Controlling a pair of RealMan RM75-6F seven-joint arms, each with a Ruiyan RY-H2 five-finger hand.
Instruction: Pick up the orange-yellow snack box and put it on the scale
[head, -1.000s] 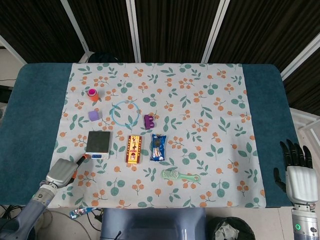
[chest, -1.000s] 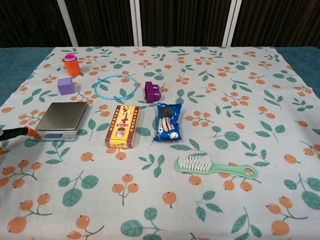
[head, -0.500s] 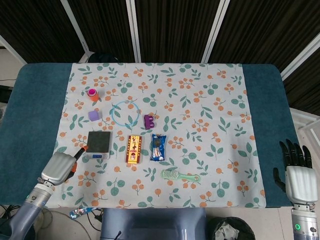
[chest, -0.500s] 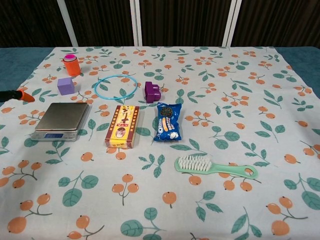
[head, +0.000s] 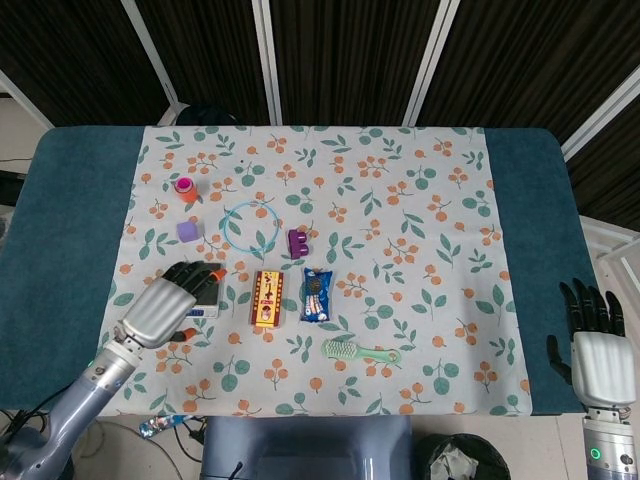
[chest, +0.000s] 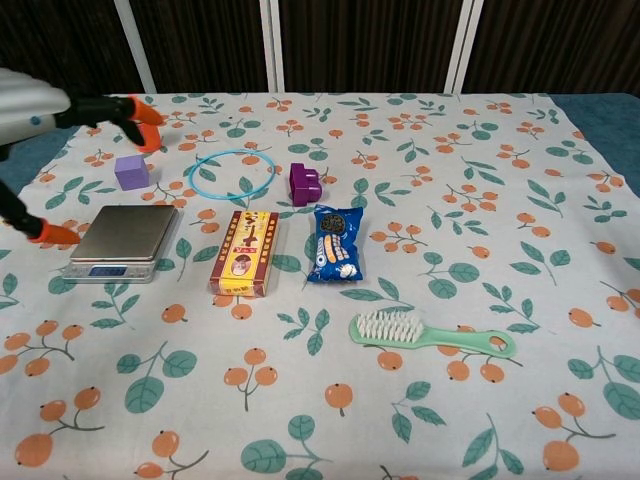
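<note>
Still untouched, the orange-yellow snack box (head: 266, 298) lay at centre-left of the frame.
Its long axis ran top to bottom, the scale (head: 197, 287) just left of it and a blue cookie packet (head: 317, 294) just right. The left hand (head: 165, 309), spread and empty, hung over the scale, far nearer than the empty right hand (head: 601, 360) at lower right.

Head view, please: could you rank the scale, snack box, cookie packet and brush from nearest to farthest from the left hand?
1. Scale, partly under the left hand.
2. Snack box, just right of the scale.
3. Cookie packet, right of the box.
4. Brush, farthest right, nearer the table's front edge.
</note>
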